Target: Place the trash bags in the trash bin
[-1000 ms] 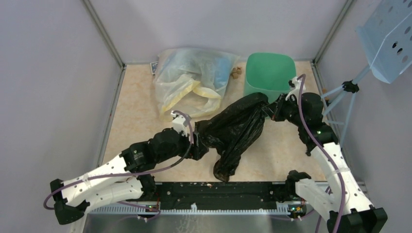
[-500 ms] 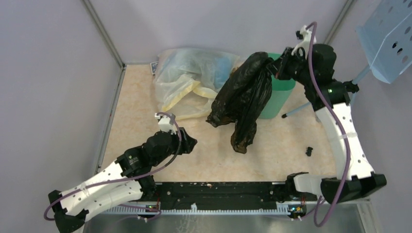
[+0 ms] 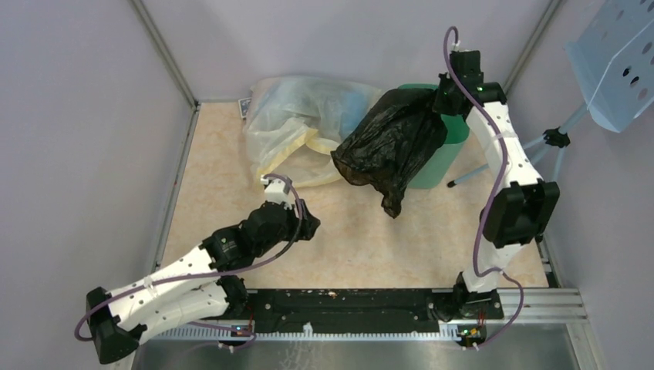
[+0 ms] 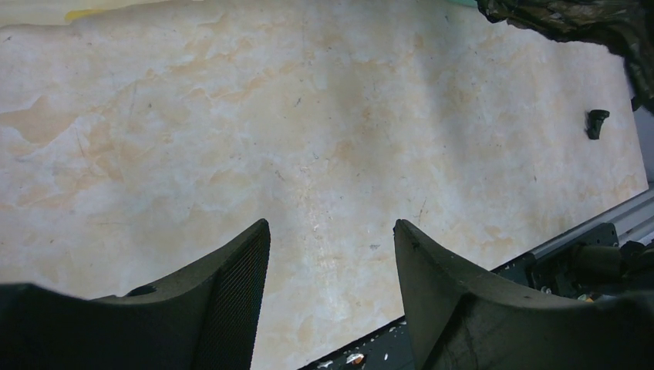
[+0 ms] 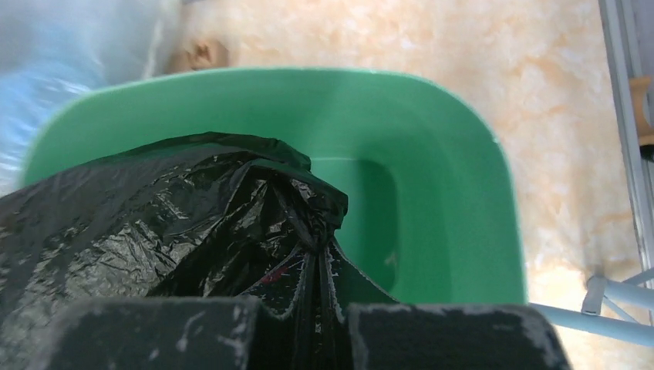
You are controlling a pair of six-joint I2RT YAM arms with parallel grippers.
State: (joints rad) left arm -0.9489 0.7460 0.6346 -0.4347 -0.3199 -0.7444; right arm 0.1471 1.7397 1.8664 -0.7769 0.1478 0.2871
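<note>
- Right hand clamped tight on the gathered top of the bag, held high above the bench.
- Gathered top over the mouth of the bin; bulk hanging toward the bin's left side, tail apparently outside the rim.
- Nothing of the bag down inside yet: green floor showing bare in the right wrist view.
- Left hand spread wide, holding nothing, raised over the bench, well apart from the bag.
- Left to do, most likely: shift further over the mouth, lower, let go.
</note>
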